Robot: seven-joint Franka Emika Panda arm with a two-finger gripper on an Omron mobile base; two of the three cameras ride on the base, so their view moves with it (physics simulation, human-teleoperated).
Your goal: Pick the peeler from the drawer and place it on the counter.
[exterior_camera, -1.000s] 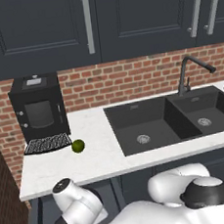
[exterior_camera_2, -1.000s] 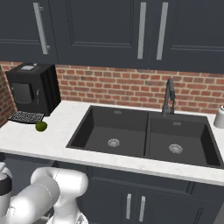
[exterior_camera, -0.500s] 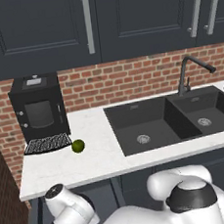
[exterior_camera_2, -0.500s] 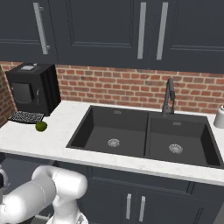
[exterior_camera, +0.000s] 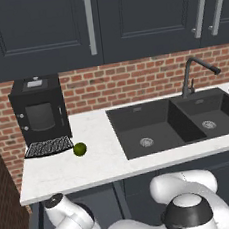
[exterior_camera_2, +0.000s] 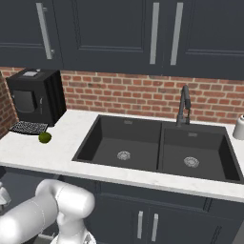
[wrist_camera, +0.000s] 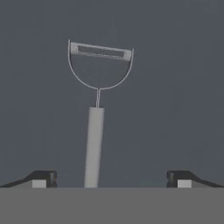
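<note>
While the white arm bends low below the long white marble counter (exterior_camera: 99, 161), the left base view shows a small round green lime (exterior_camera: 79, 149) on that counter, just beside the grille tray of a black box-shaped coffee machine (exterior_camera: 39, 111) and left of the black double sink (exterior_camera: 178, 122).

From the right base view, the lime sits near the counter's left end, well apart from the dark tap (exterior_camera_2: 184, 104).

Looking along the hand, the claw (wrist_camera: 111, 178) stands released, tips spread wide. Between them, on the flat dark drawer floor (wrist_camera: 175, 87), lies the slim grey metal peeler (wrist_camera: 96, 127), handle end nearest the claw, looped head pointing away.
</note>
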